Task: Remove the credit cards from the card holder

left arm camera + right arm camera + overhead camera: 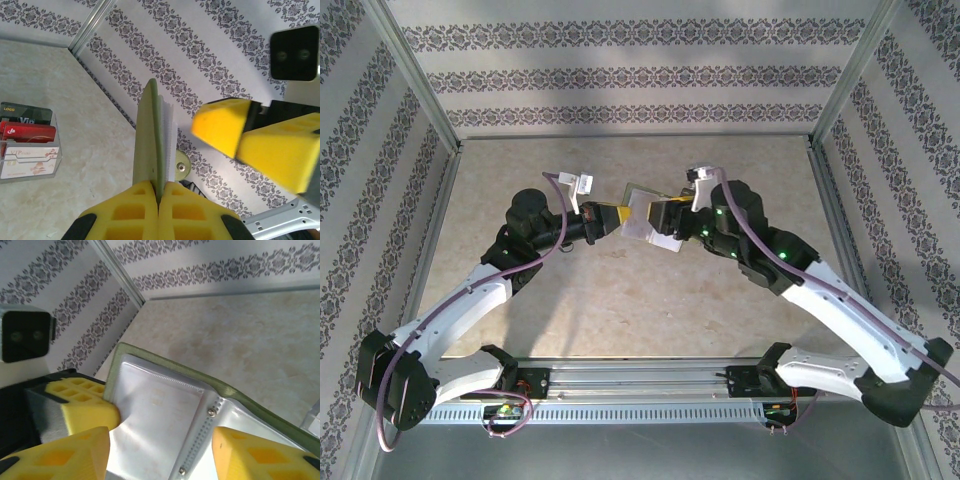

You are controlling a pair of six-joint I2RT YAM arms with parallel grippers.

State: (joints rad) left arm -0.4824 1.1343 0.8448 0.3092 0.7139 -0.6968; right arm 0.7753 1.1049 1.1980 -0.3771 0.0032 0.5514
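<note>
The olive-green card holder (642, 222) is held up over the table's middle, spread open. My left gripper (159, 187) is shut on its edge (151, 130), where the cover and clear pockets show edge-on. In the right wrist view its clear pocket leaf (160, 410) faces me with faint print showing through. My right gripper (160, 452) stands open with one finger on each side of that leaf. My left finger (82, 407) pinches the holder's left edge. A dark card (27, 114), a red card (27, 132) and a white card (30, 161) lie in a clear tray (57, 150).
The clear tray stands on the beige tabletop (95, 165) right of the held holder. Patterned walls (620, 75) and metal posts (415, 75) close in the table on three sides. My right gripper's yellow fingers (220, 127) hang close to the holder.
</note>
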